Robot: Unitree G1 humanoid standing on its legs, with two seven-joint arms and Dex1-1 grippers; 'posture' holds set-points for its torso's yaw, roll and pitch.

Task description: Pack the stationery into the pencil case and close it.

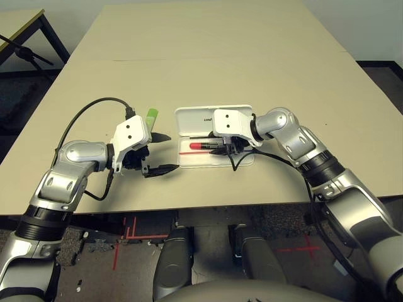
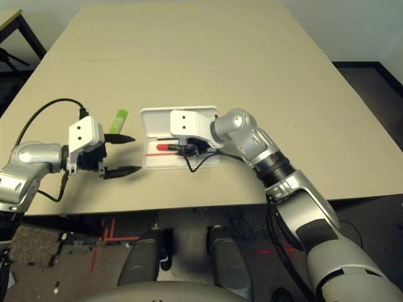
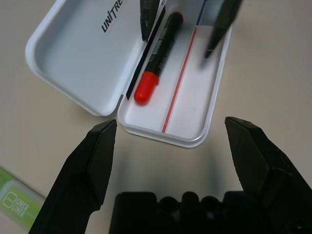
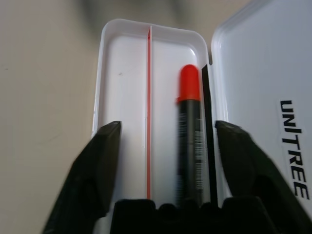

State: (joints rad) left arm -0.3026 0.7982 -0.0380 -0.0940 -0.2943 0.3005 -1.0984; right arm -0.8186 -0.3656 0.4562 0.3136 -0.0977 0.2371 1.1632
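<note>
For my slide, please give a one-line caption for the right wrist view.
Open right gripper above the open pencil case, with the marker lying inside.

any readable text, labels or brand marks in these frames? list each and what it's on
"UNITREE": dark print inside the open lid of the pencil case.
"CHECK LINER": on the lime-green highlighter, lying on the table.
Print along the black barrel of the marker: blurred, unreadable.
</note>
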